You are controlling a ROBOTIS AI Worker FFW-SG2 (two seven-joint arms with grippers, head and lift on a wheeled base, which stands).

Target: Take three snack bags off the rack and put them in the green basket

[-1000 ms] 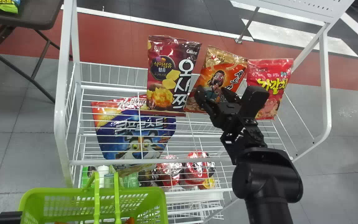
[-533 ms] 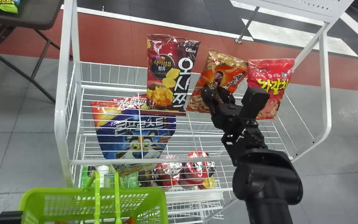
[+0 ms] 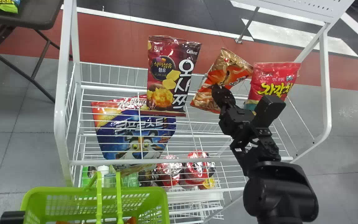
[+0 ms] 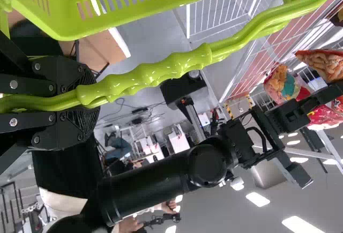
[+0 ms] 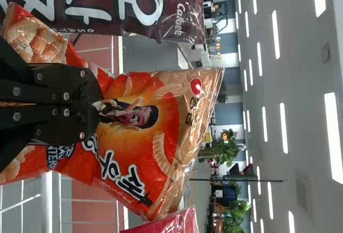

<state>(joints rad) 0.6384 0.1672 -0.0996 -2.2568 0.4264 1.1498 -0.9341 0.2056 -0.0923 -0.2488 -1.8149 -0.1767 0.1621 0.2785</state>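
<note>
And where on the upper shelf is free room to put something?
The upper shelf looks bare between the left post and the maroon bag. It is crowded rightward, where the right hand, orange bag and red bag bunch together.

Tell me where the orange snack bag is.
In the head view, the orange bag is right of centre, between the maroon bag and red bag, pinched by the right gripper.

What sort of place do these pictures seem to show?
Probably a lab or test hall with a small shop mock-up: snack bags upright on a white wire rack, a green basket in front of it, and strip lights along a wide ceiling.
</note>
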